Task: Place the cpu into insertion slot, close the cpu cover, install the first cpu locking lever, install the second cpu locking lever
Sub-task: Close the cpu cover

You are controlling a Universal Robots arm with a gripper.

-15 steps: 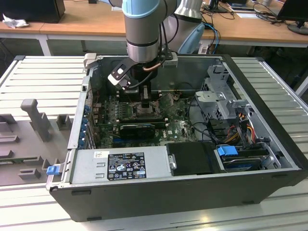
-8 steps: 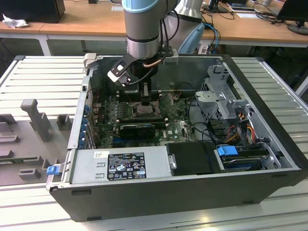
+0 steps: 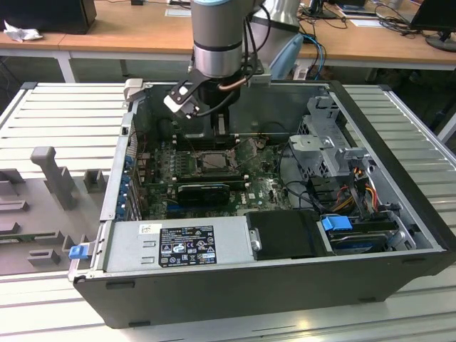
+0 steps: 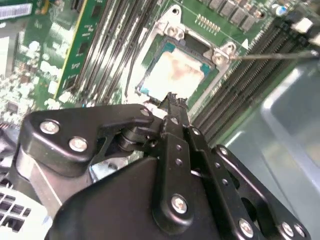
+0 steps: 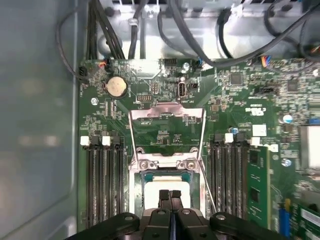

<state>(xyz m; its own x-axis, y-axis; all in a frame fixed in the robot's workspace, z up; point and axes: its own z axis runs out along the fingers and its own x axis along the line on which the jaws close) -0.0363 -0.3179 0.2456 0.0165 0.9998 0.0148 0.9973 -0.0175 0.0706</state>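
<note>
Hand (image 5: 170, 193) pinched together, empty | cpu (image 5: 151, 192) seated in insertion slot (image 5: 165, 173) | cpu cover (image 5: 167, 106) flipped open

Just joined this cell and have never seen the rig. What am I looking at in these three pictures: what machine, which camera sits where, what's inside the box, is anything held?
It is one robot arm with a gripper, reaching down into an open computer case that lies on a slatted metal table. The exterior view comes from a camera off the arm and takes in the whole scene. Both wrist views come from cameras riding on the arm, looking past the gripper at the green board inside the case. On that board the cpu, a pale square chip, lies in the insertion slot. The cpu cover, a thin metal frame, is flipped open beyond the slot. The gripper is shut, raised clear above the chip, with nothing visibly held.
</note>
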